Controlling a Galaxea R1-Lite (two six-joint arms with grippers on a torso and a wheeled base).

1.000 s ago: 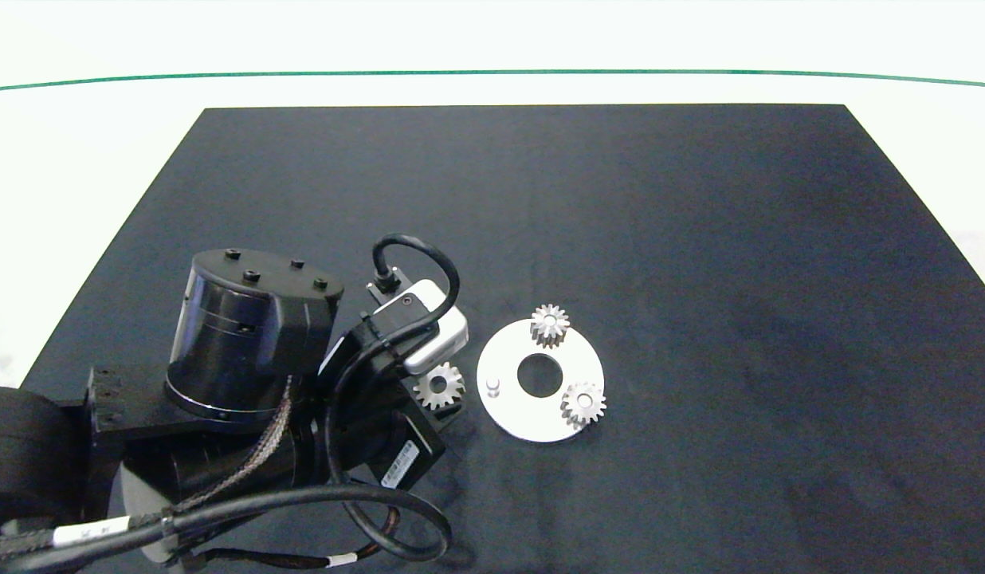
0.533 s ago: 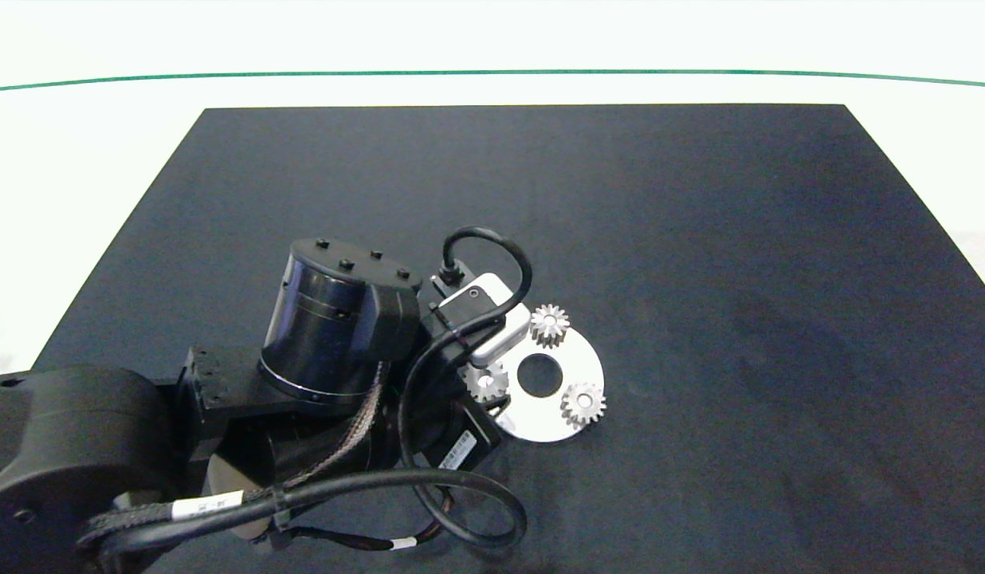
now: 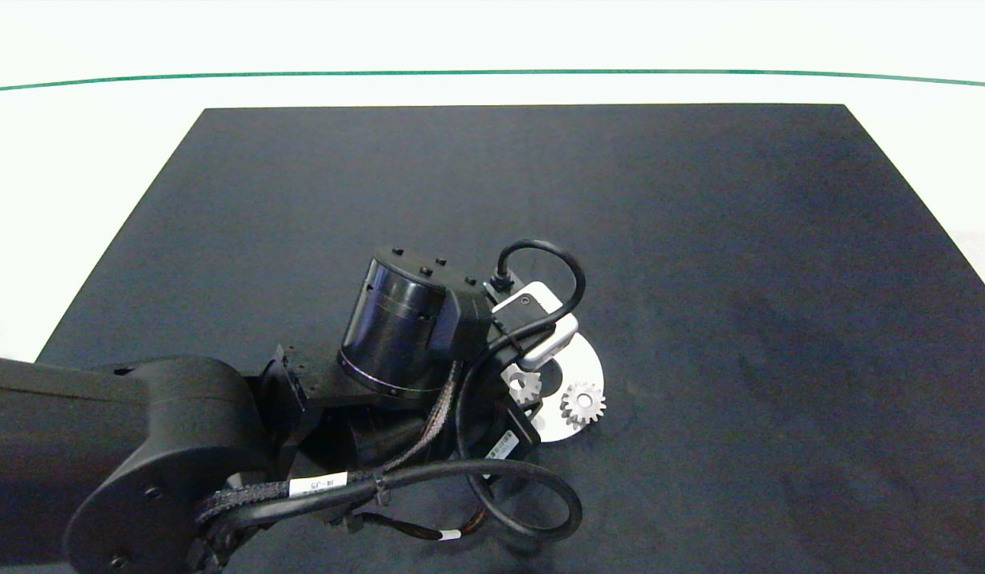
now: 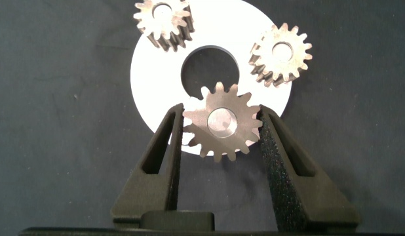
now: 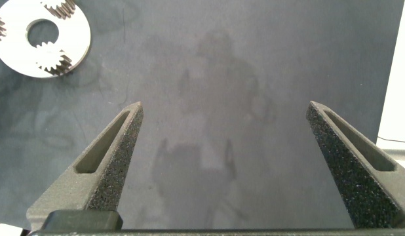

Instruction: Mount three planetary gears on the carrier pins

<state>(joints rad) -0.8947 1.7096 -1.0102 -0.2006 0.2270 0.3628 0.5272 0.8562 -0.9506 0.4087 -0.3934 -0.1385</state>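
**Third gear held over the carrier disc**

My left arm [image 3: 142,446] comes in from the left edge of the head view and reaches across the black mat [image 3: 700,239] to the white disc [image 3: 590,367], hiding its left half from above. My left gripper [image 4: 221,124] has its two fingers closed on one of the planetary gears [image 4: 221,126], a pad pressed against the teeth on either side, so the gear lies flat between them. In my left wrist view this held gear sits over the disc's [image 4: 150,78] lower part, overlapping the rim of the large central hole [image 4: 208,65]. I cannot tell whether it touches the disc or hangs just above it, and the pin beneath it is hidden.

Further right, the other two gears are already seated on the disc. The far gear [image 4: 162,21] shows only in the wrist view, since my wrist camera [image 3: 536,328] covers it from above. The near-right gear [image 3: 582,402] sits at the disc's edge, a pale pin end showing in its centre hole.

My right gripper [image 5: 225,170] is out of the head view; its fingers are spread wide over bare mat [image 5: 255,78], well apart from the disc [image 5: 19,59].
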